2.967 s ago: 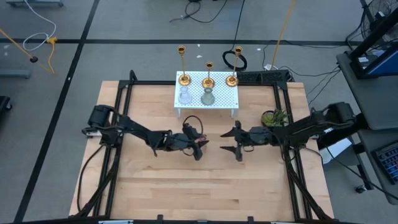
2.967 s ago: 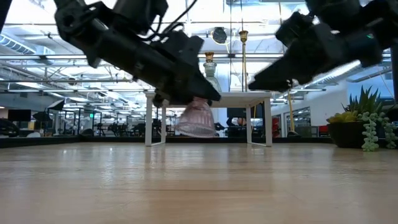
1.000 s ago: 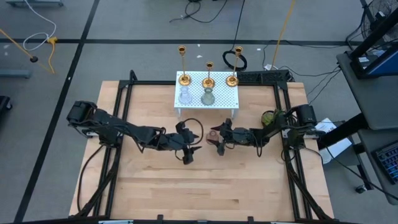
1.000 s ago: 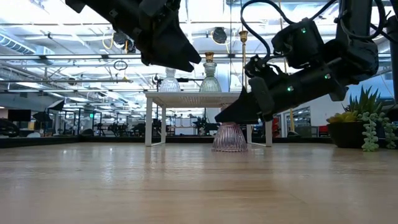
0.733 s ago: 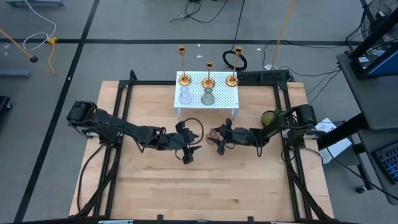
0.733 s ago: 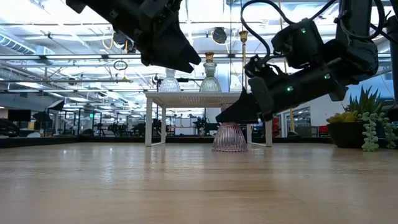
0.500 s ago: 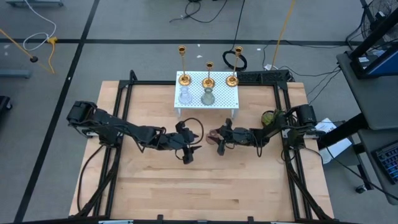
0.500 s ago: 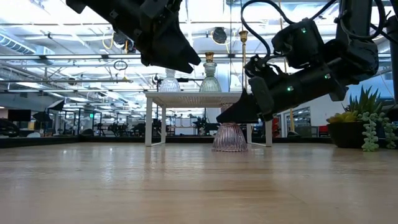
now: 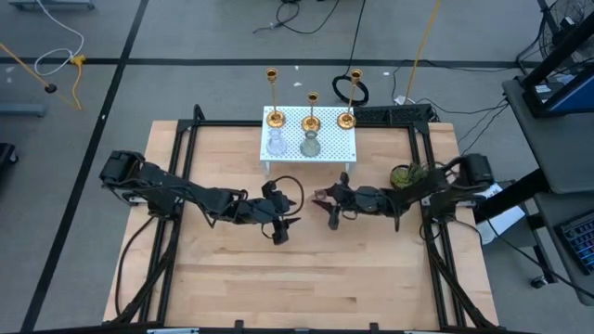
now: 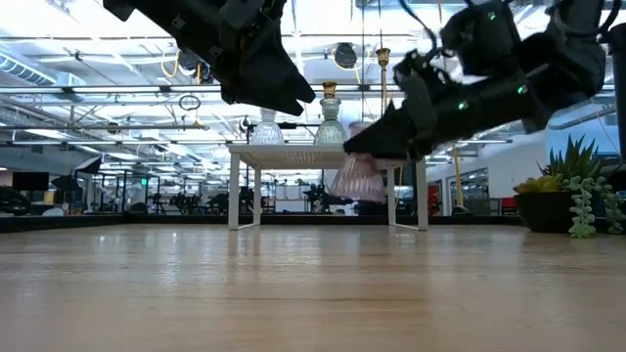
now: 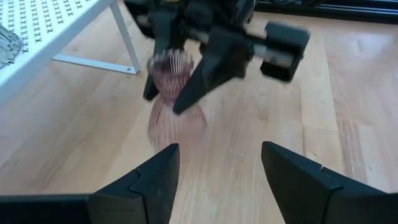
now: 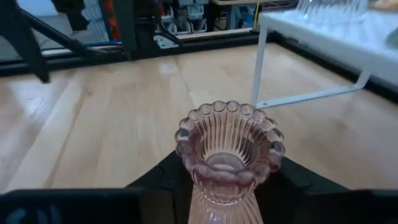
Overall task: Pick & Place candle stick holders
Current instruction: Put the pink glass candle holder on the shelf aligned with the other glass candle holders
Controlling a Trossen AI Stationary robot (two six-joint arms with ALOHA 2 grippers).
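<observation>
My right gripper [image 9: 324,201] is shut on a pink ribbed glass candle stick holder [image 10: 357,177], which hangs above the table in front of the white perforated stand [image 9: 325,156]. On the stand are a clear glass holder [image 9: 277,145], a greenish one [image 9: 310,145] and three gold candlesticks [image 9: 312,119]. My left gripper [image 11: 217,168] is open and holds nothing. It hovers just to the left of the pink holder [image 11: 174,106] and faces it. My right gripper pinches the pink holder's narrow neck [image 12: 214,186], just under its scalloped rim, between its two fingers [image 12: 166,180]. The fingers come nearly level from the table's right side. The holder is lifted clear of the table, nearly upright, with its wide foot [image 10: 354,193] hanging lowest.
A small green potted plant [image 9: 406,174] stands at the right, beside my right arm. The stand's thin white legs [image 10: 393,196] are just behind the raised holder. Bare wooden table [image 9: 306,278] stretches toward the near edge.
My right gripper has taken hold of the pink holder and risen with it. The holder stood on the table in front of the stand. It now hangs clear of the wood, about level with the stand's top. My left gripper has opened and risen a little.
</observation>
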